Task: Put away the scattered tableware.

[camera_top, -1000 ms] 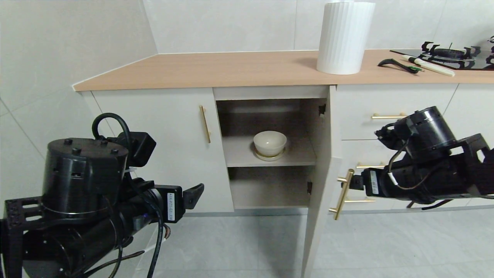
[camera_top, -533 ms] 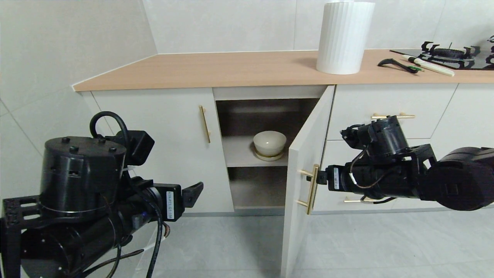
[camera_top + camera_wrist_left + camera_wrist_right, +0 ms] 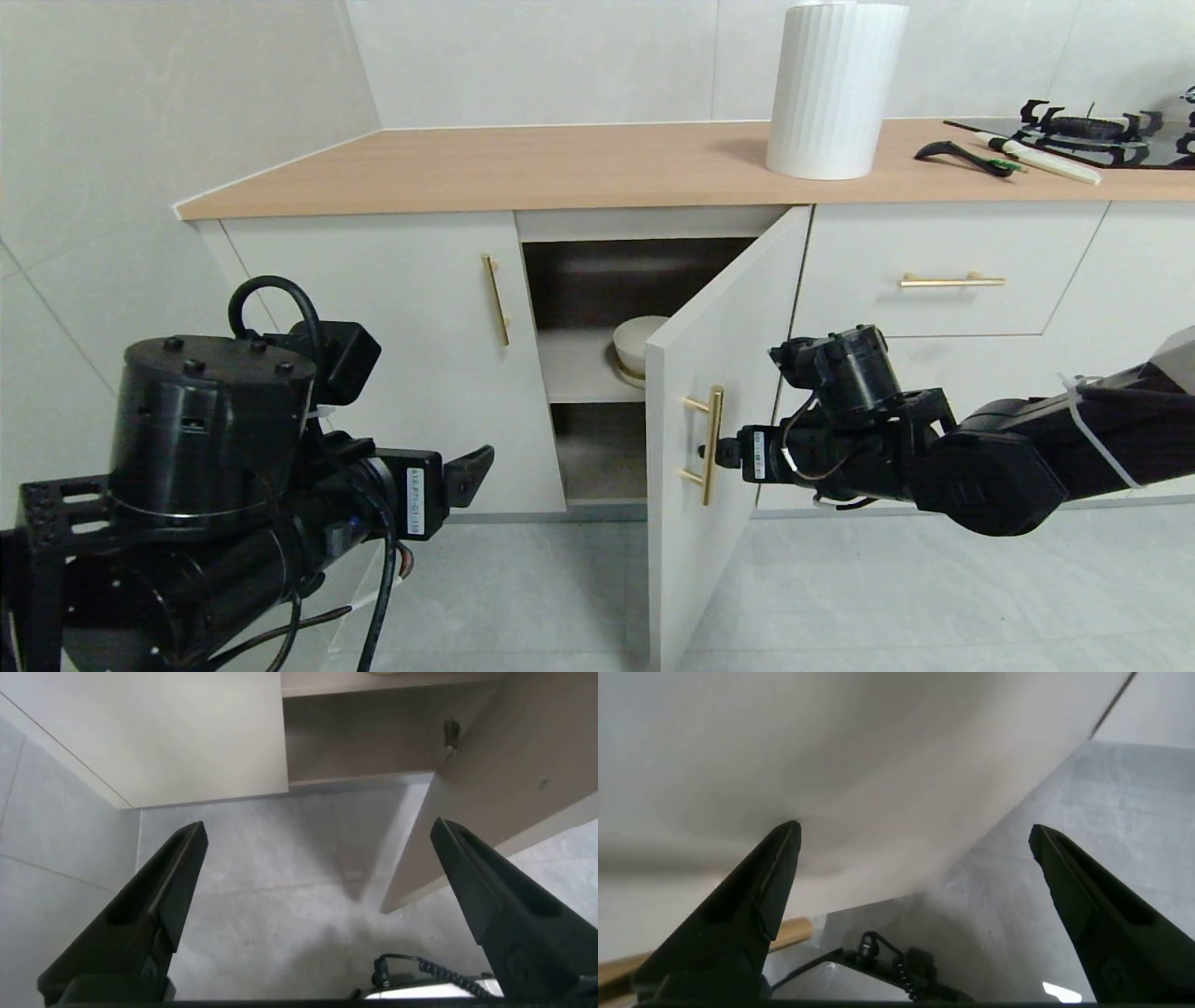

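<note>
Seen from my head camera, a white cupboard under a long light-wood bench [image 3: 523, 168] stands dead ahead at 12 o'clock. Its right-hand white door [image 3: 709, 317] is swung partway out and hides part of the opening. On the middle shelf [image 3: 583, 369] inside sits a round white ceramic bowl [image 3: 637, 343]. It rests on a small gold-rimmed saucer [image 3: 627, 376], and the door edge covers its right side.

My right pincer [image 3: 714, 455] is at the door's slim vertical brass handle [image 3: 711, 443], reaching in from 3 o'clock. In the right wrist view its two black fingers [image 3: 752, 919] are spread wide with the door face close in front of them. They clamp nothing, and a piece of the brass bar shows near one finger.

My left pincer [image 3: 467, 467] is low at 8 o'clock, well apart from the cupboard. It is fully spread and empty over the grey tiled floor [image 3: 280, 887].

On the bench at 1 o'clock stands a tall white ribbed cylinder [image 3: 834, 89]. Toward 2 o'clock lie a black curved utensil [image 3: 962, 154] and a white-handled utensil [image 3: 1036, 159], just beside a black gas hob [image 3: 1092, 131].
</note>
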You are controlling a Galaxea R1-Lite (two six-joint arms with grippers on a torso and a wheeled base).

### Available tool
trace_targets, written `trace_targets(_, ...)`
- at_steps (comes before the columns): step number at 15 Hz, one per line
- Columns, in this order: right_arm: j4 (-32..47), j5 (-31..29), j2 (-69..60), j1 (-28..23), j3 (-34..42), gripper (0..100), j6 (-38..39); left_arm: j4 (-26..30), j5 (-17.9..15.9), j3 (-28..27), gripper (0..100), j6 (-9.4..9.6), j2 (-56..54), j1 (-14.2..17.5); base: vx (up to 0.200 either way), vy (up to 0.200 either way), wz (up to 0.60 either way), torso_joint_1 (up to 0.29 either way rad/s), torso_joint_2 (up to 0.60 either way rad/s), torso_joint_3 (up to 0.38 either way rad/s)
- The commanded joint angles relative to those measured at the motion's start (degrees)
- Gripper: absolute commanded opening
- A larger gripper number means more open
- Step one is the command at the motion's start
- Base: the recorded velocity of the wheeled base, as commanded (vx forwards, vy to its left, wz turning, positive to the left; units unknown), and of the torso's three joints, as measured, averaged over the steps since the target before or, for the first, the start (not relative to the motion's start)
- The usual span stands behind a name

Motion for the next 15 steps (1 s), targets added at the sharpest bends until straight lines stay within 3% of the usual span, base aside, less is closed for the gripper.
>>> trace_targets(1, -0.18, -0.15, 0.9, 0.04, -0.03, 100, 0.09, 0.04, 0.03, 0.12, 100, -0.01, 0.23, -0.01, 0.0, 0.0, 0.0, 0.0, 0.0, 0.0)
trace_targets(3, -0.71, -0.24, 0.99, 0.04, 0.06, 100, 0.18, 0.21, 0.03, 0.21, 100, 0.08, 0.14, -0.01, 0.0, 0.0, 0.0, 0.0, 0.0, 0.0)
trace_targets(10, -7.21, -1.03, 3.36, 1.01, -0.12, 100, 3.43, 0.21, 0.03, 0.12, 100, 0.08, 0.05, -0.01, 0.2, 0.0, 0.0, 0.001, 0.0, 0.004)
trace_targets(15, -10.82, -6.48, 7.32, 1.01, -3.37, 100, 6.77, 0.04, 0.12, 0.04, 100, 0.08, -0.56, 0.08, 0.0, 0.0, 0.0, 0.0, 0.0, 0.0)
